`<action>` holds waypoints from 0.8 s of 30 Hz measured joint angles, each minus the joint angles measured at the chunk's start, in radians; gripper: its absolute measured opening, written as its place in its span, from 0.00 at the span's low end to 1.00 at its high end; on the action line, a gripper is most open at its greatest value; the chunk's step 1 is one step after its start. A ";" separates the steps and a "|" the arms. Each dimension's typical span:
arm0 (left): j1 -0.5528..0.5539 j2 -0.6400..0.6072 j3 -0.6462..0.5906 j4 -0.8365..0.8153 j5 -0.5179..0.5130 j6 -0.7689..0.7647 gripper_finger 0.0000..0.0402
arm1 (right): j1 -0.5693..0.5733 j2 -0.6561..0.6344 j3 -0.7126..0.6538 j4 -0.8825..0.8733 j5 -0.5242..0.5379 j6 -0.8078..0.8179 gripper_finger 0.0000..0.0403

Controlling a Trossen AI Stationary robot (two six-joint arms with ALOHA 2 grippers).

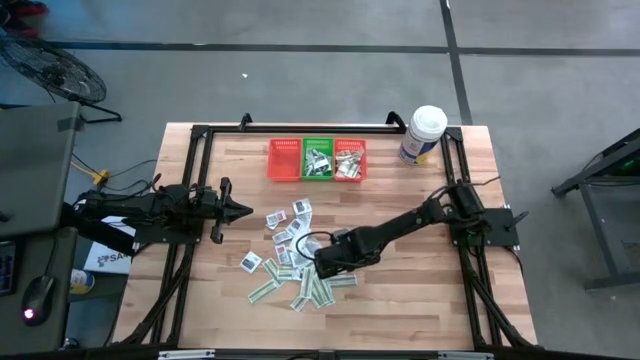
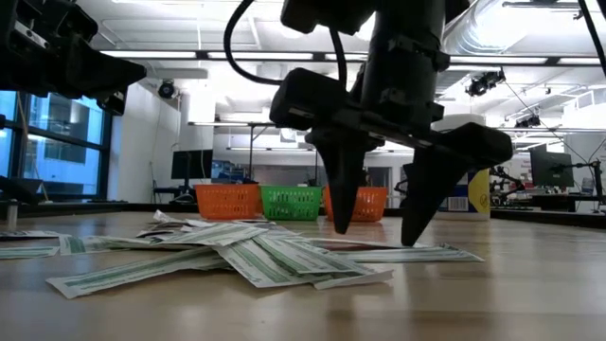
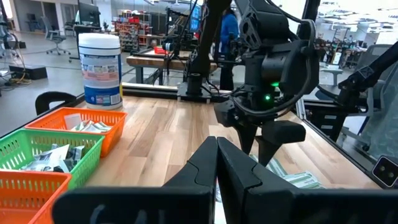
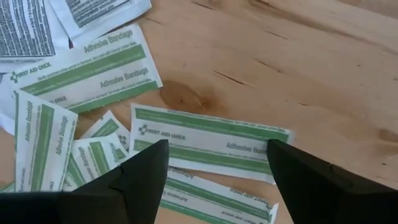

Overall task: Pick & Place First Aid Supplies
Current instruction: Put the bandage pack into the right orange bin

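The right gripper (image 1: 322, 258) stands low over the heap of first aid packets (image 1: 290, 262) at the middle of the wooden table (image 1: 420, 300), its fingers spread wide with nothing between them. Seen from table height, both fingertips (image 2: 343, 220) hang just above the paper. Directly beneath the gap lies one green-and-white adhesive bandage strip (image 4: 211, 142), flat on the wood, its long side running across from one finger to the other; further strips overlap it on one side, and squarish white packets with dark print (image 4: 25, 28) lie just beyond those.

The left gripper (image 1: 238, 209) waits near the table's left edge, fingers pressed together, clear of the heap.

Along the far edge sit three mesh baskets side by side, red (image 1: 284, 160), green (image 1: 318, 160) and red (image 1: 350, 160); the latter two hold packets. A white tub (image 1: 424, 134) stands to their right.
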 joint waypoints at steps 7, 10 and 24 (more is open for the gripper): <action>0.000 0.000 0.000 0.000 0.000 0.000 0.00 | 0.000 0.046 0.003 -0.033 -0.011 -0.023 0.59; 0.000 0.000 0.000 0.000 0.000 0.000 0.00 | 0.000 0.072 0.008 -0.036 -0.036 -0.049 0.52; 0.000 0.000 0.000 0.000 0.000 0.000 0.00 | 0.004 0.084 0.009 -0.052 0.018 -0.103 0.46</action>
